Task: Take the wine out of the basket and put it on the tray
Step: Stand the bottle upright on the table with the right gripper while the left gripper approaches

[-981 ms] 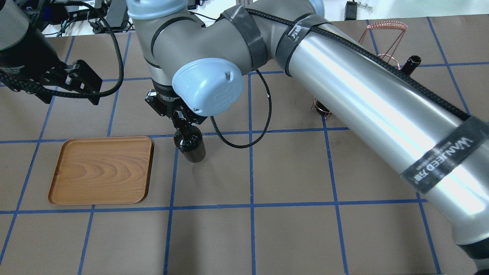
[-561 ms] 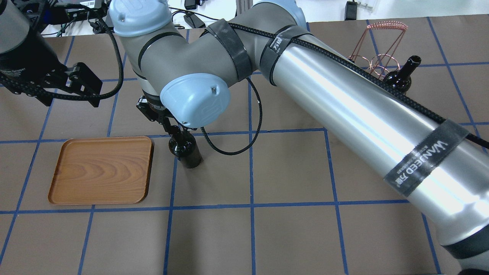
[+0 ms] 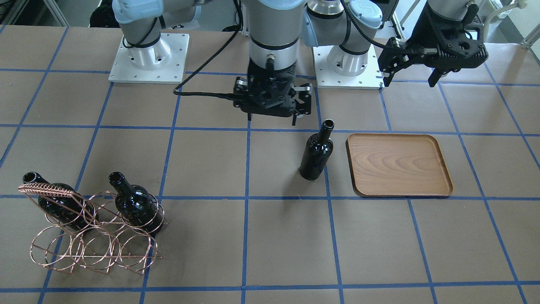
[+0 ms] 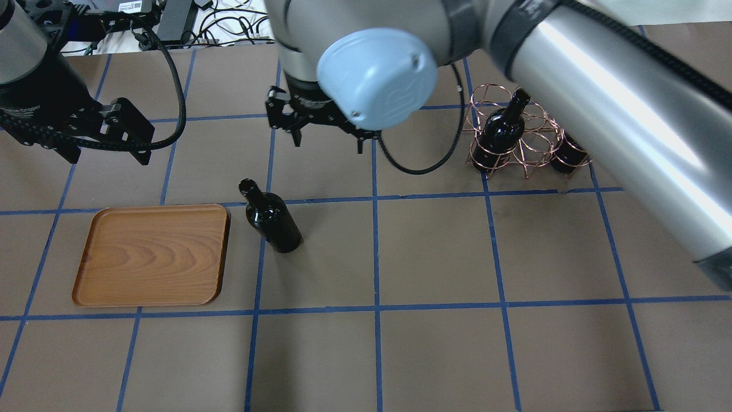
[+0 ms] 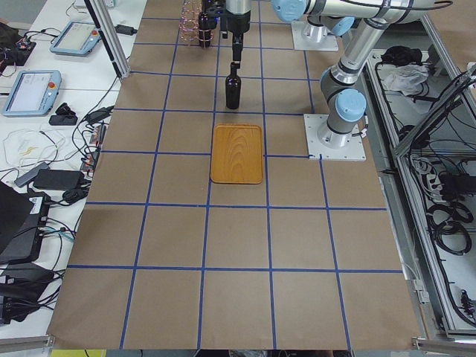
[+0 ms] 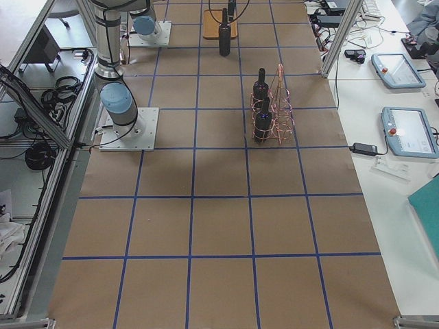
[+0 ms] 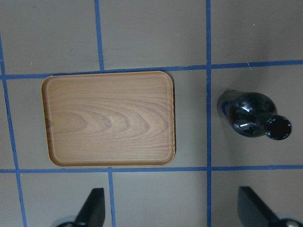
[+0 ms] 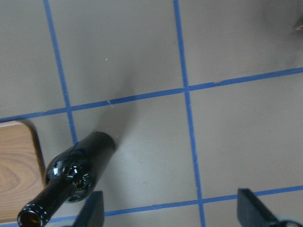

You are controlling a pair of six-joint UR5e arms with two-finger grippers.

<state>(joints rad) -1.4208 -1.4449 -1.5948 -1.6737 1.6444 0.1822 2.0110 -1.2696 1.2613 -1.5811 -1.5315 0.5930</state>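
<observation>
the right arm (image 4: 600,86) and left arm (image 4: 14,34) are smooth silver-grey tubes with pale blue round joint caps (image 4: 377,77), dark straps (image 4: 517,14) pinning a braided black cable (image 4: 663,56) along the right one, white screw-dotted base plates (image 3: 147,63), and a matte black right gripper (image 4: 329,143) and left gripper (image 4: 106,154).

1 upright wine (image 4: 273,220) just beside the tray (image 4: 151,254) (narrow gap between), basket (image 3: 90,249) well apart.

Upright bottle (image 7: 251,116) stands just right of tray (image 7: 109,118), w/ a gap btwn, beside blue line (image 7: 208,47). L gripper (image 7: 173,213) fingers (image 7: 92,208) spread wide.
</observation>
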